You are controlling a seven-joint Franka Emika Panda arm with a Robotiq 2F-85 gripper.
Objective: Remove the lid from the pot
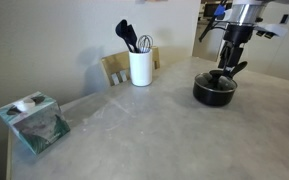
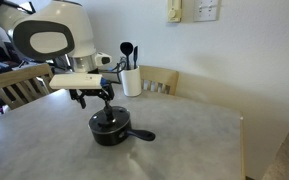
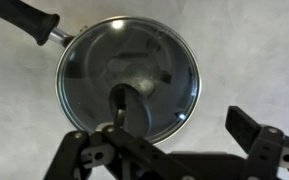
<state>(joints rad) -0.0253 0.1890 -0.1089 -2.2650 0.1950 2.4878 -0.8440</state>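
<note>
Above the pot (image 2: pixel 109 135), our gripper (image 3: pixel 156 130) hangs wide open, holding nothing. We judge the lid (image 3: pixel 94 60) light, rigid, slippery, perhaps glass, so pinch its central knob (image 3: pixel 134 100).

The pot (image 2: pixel 110 131) sits on the grey bench (image 2: pixel 199 140) with the lid (image 2: pixel 108 121) on it; its black handle (image 2: pixel 142 135) lies low and points away from the white arm (image 2: pixel 49 35); the gripper (image 2: pixel 105 104) hangs directly above the pot, down at the lid's centre, though contact cannot be made out; behind the pot, near the wall, a white crock (image 2: pixel 131 82) holds dark utensils; a wooden chair (image 2: pixel 169 78) stands just beyond the crock.
</note>
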